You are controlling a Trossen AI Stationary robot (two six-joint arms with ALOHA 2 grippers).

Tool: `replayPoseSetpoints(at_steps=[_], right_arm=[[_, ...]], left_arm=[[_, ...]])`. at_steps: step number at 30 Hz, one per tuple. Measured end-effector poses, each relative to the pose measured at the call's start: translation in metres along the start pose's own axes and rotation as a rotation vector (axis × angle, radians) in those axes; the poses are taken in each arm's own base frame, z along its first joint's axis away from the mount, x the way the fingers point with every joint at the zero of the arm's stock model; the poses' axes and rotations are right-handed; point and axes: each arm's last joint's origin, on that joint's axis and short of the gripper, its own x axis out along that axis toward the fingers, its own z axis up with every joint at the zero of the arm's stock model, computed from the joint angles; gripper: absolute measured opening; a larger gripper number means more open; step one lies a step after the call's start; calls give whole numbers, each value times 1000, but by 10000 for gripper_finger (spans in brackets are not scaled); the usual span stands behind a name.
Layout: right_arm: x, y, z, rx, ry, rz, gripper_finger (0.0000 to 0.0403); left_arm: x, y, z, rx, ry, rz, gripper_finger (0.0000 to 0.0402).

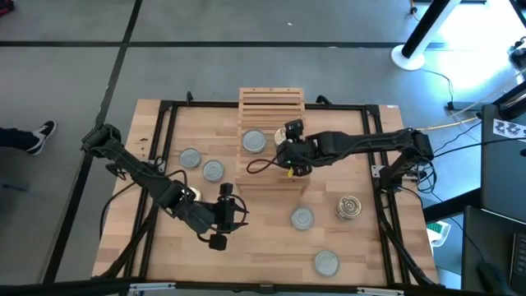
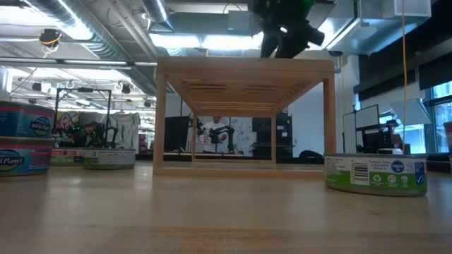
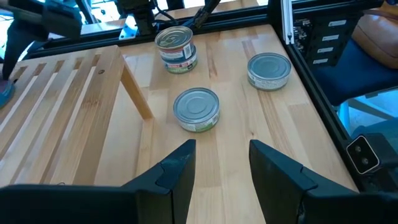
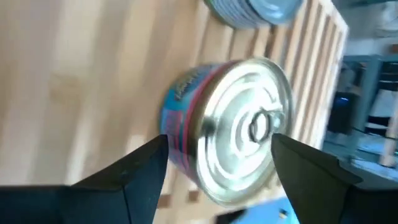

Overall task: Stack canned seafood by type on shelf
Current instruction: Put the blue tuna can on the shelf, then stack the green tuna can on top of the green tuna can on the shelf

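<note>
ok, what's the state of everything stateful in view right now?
right gripper: open, fingers either side of the golden can
golden can: on the shelf slats, apparently not gripped
grey can on shelf: flat, nothing stacked on it
golden stack: two cans high, on the table
loose grey cans: flat on the table, unstacked
left gripper: open, empty, above the table

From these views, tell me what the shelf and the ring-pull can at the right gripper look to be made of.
Shelf: looks like pale, unpainted wood; thin parallel slats with visible grain on top, square legs in the low view.
Ring-pull can: apparently metal; its shiny silvery-gold lid shows pressed concentric rings and a pull tab, and a printed blue and red label wraps the side, paper or print I cannot tell. It sits between the right gripper's open fingers.
</note>
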Motion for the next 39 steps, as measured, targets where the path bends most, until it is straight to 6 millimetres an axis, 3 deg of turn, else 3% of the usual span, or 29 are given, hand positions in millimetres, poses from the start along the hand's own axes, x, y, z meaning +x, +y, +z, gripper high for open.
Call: replayPoseSetpoints(at_steps=[16, 29, 39], right_arm=[[-12, -2, -9, 26, 2, 55, 285], [-75, 12, 8, 46, -136, 32, 285], [-116, 59, 3, 113, -119, 113, 285]], left_arm=[[0, 0, 0, -2, -4, -1, 145], [0, 0, 0, -2, -4, -1, 145], [6, -5, 5, -23, -60, -13, 145]])
